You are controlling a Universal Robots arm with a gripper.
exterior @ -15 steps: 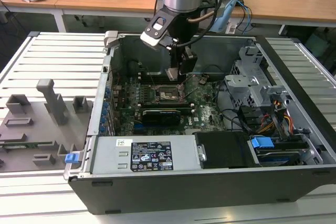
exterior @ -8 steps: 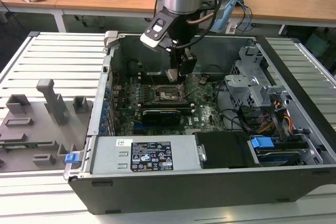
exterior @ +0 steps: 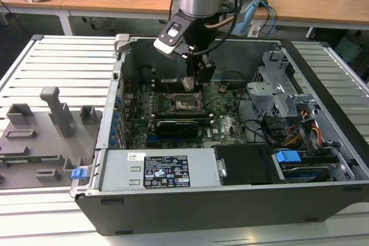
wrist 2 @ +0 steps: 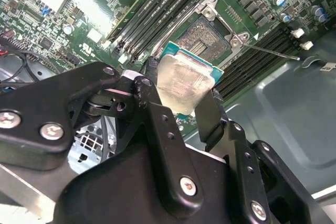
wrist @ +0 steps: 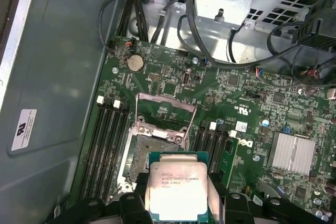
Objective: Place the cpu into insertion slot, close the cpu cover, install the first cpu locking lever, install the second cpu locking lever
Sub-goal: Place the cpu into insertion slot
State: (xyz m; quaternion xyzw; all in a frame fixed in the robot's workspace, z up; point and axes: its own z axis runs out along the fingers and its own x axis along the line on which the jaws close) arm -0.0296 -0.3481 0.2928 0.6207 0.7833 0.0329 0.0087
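An open computer case (exterior: 219,208) is laid on a slatted table (exterior: 63,61), in the middle of the exterior view. Inside, a green motherboard (exterior: 225,124) is seen, with a power supply (exterior: 164,171) at the lower edge and a drive cage (exterior: 277,90) at the exterior view's right. A grey fixture (exterior: 40,136) is set at its left. In the first wrist view, a coin battery (wrist: 135,62), memory slots (wrist: 107,135) and a heatsink (wrist: 291,153) are shown on the board.

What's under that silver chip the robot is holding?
Below the cpu lies the open socket on the green motherboard; the cpu hides part of it.
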